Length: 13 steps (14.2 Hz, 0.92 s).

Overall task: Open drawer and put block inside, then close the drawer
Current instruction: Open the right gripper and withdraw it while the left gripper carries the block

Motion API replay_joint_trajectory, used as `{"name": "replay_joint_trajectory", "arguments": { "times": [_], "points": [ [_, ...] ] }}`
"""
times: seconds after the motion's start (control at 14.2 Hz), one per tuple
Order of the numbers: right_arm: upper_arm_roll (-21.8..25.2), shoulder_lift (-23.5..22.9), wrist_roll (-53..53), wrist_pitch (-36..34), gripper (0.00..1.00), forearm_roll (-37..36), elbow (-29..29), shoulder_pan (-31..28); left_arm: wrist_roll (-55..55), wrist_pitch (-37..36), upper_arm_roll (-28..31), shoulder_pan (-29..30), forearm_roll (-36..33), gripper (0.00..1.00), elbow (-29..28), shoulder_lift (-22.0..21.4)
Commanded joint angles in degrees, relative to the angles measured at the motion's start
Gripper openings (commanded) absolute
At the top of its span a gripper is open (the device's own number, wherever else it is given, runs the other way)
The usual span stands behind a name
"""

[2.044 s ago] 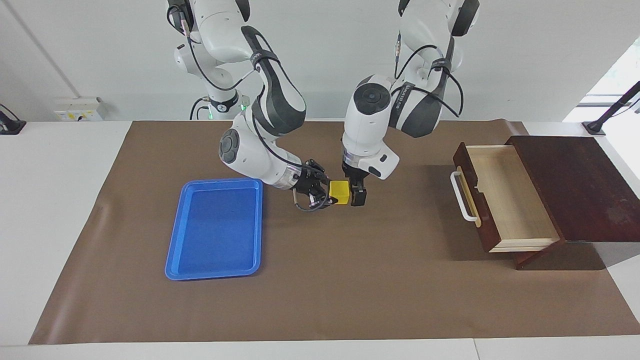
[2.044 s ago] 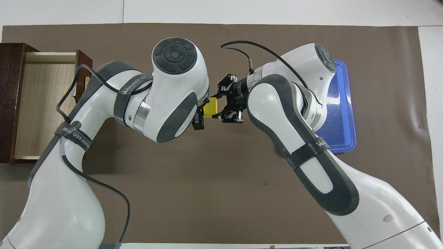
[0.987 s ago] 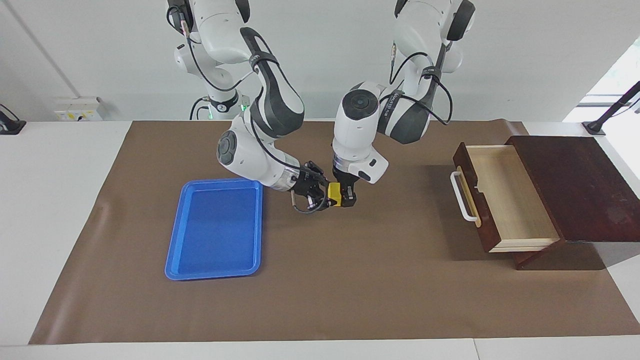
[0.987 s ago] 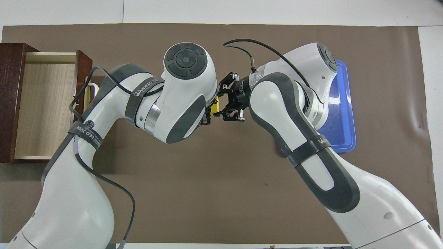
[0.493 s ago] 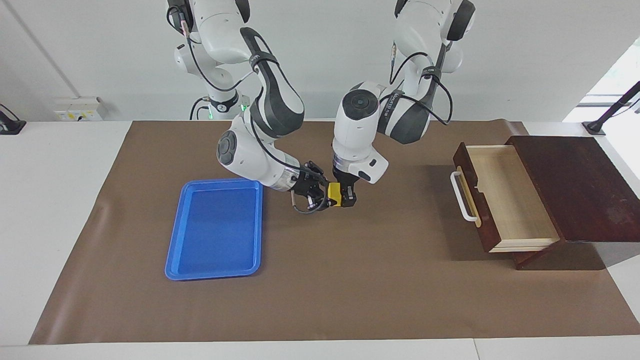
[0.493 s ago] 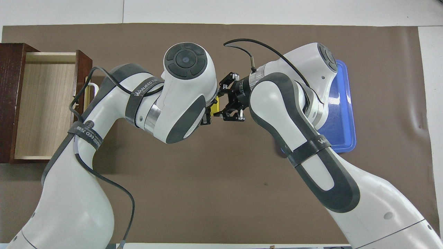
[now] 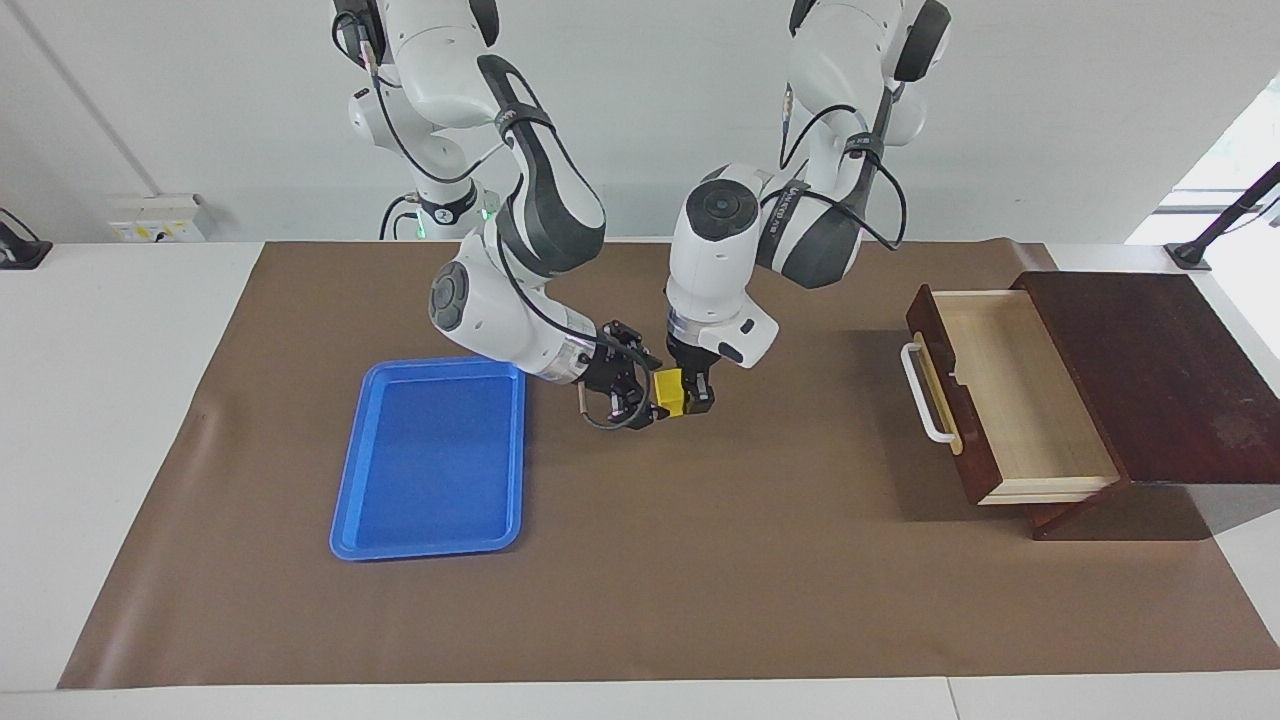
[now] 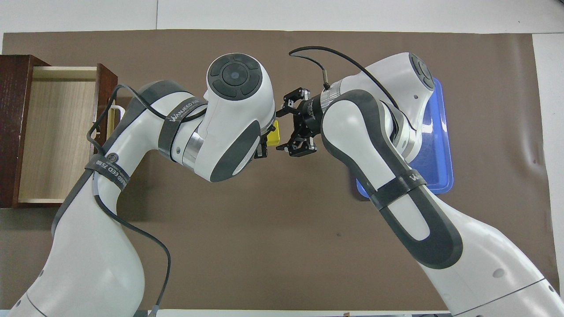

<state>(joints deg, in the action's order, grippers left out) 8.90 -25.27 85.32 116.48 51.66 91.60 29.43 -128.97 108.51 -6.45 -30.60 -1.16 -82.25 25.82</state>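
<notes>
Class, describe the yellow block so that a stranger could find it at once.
Start at the brown mat and find where the two arms meet, between the blue tray and the open drawer. The block hangs there in the left gripper: the only small yellow cube.

Bright, even indoor light, both views sharp, no motion blur. Daylight blows out a window (image 7: 1235, 150) at the facing view's upper corner by the left arm's end. Soft shadow spreads on the brown mat (image 7: 640, 600) beside the open drawer (image 7: 1010, 395); faint shadows under the arms. Mild sheen on the blue tray (image 7: 430, 460) and white arm shells. Little edge distortion.
</notes>
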Motion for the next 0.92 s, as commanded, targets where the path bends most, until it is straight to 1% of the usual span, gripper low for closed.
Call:
{"name": "replay_joint_trajectory", "arguments": {
  "times": [0.0, 0.21, 0.35, 0.42, 0.49, 0.63, 0.85],
  "points": [
    [0.15, 0.92, 0.37, -1.52, 0.92, 1.25, -0.19, -1.65, -0.41, 0.83, 0.39, -0.25, -0.78, 0.00, -0.54, -0.33],
    [0.32, 2.84, -0.24, -3.71, 0.94, -0.24, 0.07, -5.07, 1.17, -0.66, 0.74, 0.88, -0.69, 0.00, -0.11, -1.38],
    [0.24, 5.39, -1.03, -6.69, 0.98, -5.23, 0.33, -8.23, 4.76, -4.86, 0.65, 4.21, -0.78, 0.00, 0.42, -3.05],
    [0.24, 6.53, -2.69, -8.27, 0.99, -8.21, 0.33, -9.55, 7.82, -6.97, 0.74, 5.36, -0.60, 0.00, 0.42, -4.53],
    [0.24, 7.76, -5.49, -10.29, 0.99, -11.38, 0.25, -10.61, 10.73, -9.25, 0.74, 7.37, -0.51, 0.00, 0.77, -5.68],
    [0.24, 10.14, -13.38, -14.16, 1.00, -18.49, 0.25, -12.37, 17.05, -14.27, 0.83, 12.11, -0.42, 0.00, 3.14, -6.13],
    [0.24, 14.35, -27.62, -20.22, 1.00, -29.30, 0.16, -15.27, 27.60, -15.08, 0.83, 20.81, -0.07, 0.00, 3.23, -7.71]
  ]
}}
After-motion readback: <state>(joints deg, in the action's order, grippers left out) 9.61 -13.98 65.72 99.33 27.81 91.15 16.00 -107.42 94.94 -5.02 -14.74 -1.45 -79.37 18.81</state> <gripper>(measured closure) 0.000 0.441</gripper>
